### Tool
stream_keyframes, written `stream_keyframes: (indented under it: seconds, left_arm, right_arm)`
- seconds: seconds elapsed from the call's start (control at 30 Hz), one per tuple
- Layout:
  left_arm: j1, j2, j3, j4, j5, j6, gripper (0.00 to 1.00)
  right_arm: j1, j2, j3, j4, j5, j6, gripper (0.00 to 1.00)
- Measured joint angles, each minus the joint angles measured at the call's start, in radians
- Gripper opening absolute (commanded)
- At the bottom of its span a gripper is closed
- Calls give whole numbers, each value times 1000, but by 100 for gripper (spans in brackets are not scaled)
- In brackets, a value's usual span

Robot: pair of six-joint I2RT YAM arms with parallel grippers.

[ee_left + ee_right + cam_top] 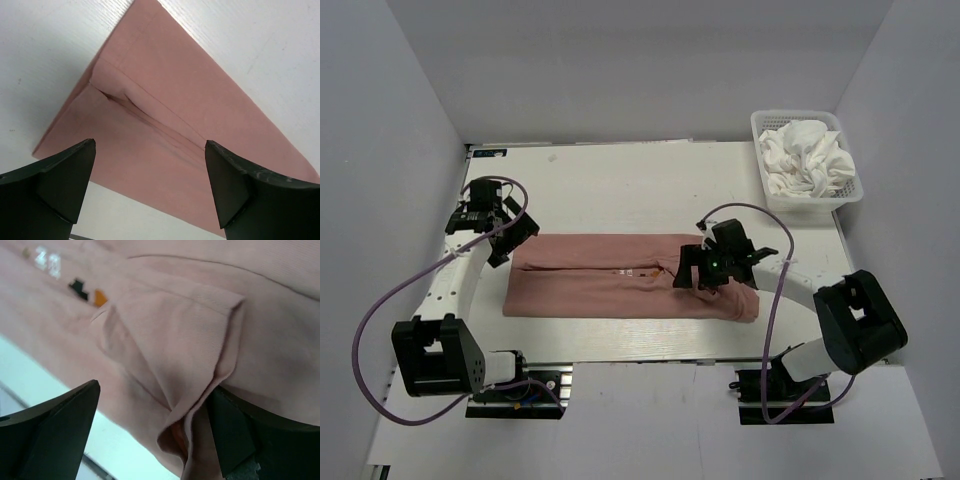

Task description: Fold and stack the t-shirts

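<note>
The table (pixel 620 180) is white, with a faint wood grain and a few small dark specks. Plain pale grey walls (pixel 650 60) close it on the left, the far side and the right.

The pink tee (pixel 600 285) lies flat on the table as a long band folded lengthwise, running from left to right. A fold line goes along its middle, and a small part of the chest print (pixel 80 288) shows near its centre. Its left end is neat and straight. Its right end is bunched, with a loose flap of cloth (pixel 170 340) standing up a little.

The left gripper (pixel 512 238) hangs over the left end of the pink tee. Its jaws are spread wide and hold nothing.

The right gripper (pixel 705 277) is low over the right part of the pink tee. Its jaws are also wide apart and not closed on anything. The loose flap lies between them, very near one finger (pixel 235 430); I cannot tell if it touches.

Behind the right end of the pink tee, a little apart from it, a white mesh basket (pixel 850 192) stands in the far corner. Crumpled white tees (pixel 805 160) fill it.
</note>
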Motion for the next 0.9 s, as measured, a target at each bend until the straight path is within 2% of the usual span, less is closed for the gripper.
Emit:
stream_keyframes:
  seconds: [0.2, 0.7, 0.9]
  left_arm:
    - [0, -22, 0, 7, 5, 2, 100]
    - [0, -10, -9, 28, 26, 5, 100]
    - [0, -10, -29, 29, 27, 5, 100]
  right_arm:
    - [79, -49, -47, 34, -110, -40, 90]
    - [236, -207, -120, 47, -43, -184, 90]
    - [296, -141, -114, 112, -67, -210, 90]
